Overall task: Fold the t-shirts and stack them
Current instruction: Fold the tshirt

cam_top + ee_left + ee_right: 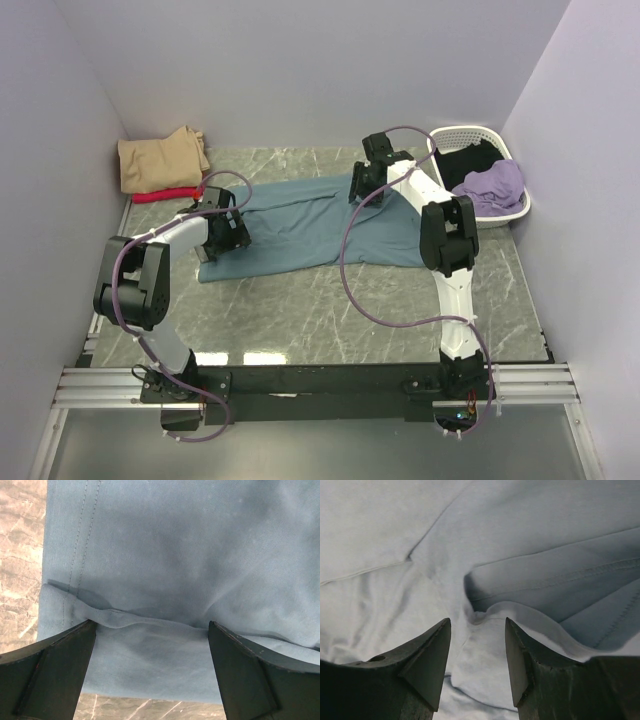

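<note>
Left gripper (152,627), jaws spread wide, presses down on the teal shirt (310,228) at its 9 o'clock end, astride a ridge of cloth. Right gripper (477,622), jaws parted with a fold between them, sits at the shirt's 12 o'clock edge. Shirt lies flat mid-table, long axis 9 to 3 o'clock. Left arm (135,275) and right arm (450,240) reach from 6 o'clock, elbows high.

Grey marbled table (300,310) — teal-blue t-shirt (310,230) mid-table, red t-shirt (165,196) far-left, white basket (520,207) far-right

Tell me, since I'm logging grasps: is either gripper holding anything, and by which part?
Nothing is held. Both stand open on the teal t-shirt: the left gripper straddles a wrinkle near its stitched hem, the right gripper a fold edge.
</note>
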Motion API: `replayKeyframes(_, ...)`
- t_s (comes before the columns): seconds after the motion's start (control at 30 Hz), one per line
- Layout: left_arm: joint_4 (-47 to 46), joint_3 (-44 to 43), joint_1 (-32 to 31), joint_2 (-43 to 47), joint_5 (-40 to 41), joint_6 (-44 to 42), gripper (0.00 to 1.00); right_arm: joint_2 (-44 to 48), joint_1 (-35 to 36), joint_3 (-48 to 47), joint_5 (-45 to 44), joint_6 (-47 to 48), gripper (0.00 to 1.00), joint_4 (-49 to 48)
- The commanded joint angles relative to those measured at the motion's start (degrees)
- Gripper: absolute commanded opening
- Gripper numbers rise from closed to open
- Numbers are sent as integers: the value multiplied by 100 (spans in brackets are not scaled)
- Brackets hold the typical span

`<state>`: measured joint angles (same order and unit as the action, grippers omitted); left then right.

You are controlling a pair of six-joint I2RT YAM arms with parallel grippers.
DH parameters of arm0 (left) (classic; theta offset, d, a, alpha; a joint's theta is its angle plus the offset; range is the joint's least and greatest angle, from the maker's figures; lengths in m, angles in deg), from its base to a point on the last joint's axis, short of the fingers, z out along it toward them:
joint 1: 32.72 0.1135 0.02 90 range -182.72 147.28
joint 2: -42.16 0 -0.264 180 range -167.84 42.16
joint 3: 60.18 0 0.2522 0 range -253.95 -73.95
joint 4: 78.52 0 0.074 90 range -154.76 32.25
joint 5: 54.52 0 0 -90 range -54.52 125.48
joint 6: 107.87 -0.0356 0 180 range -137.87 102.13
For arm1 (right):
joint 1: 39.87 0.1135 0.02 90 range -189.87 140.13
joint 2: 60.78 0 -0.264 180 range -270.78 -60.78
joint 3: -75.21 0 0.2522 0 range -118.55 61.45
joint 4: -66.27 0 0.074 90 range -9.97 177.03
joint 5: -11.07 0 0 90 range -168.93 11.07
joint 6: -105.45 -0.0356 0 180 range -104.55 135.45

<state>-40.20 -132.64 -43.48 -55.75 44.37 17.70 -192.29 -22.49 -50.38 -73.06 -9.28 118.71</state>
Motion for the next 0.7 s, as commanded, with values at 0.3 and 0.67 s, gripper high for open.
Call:
replayKeyframes(0.3, -12, -186, -31, -123, -18, -77, 99, -306, 63, -567, -174, 47, 37, 122)
replayKeyframes(0.67, -3, -212, -31, -185, -27, -94, 100, -411, 89, -700, 2, 74, 3, 167)
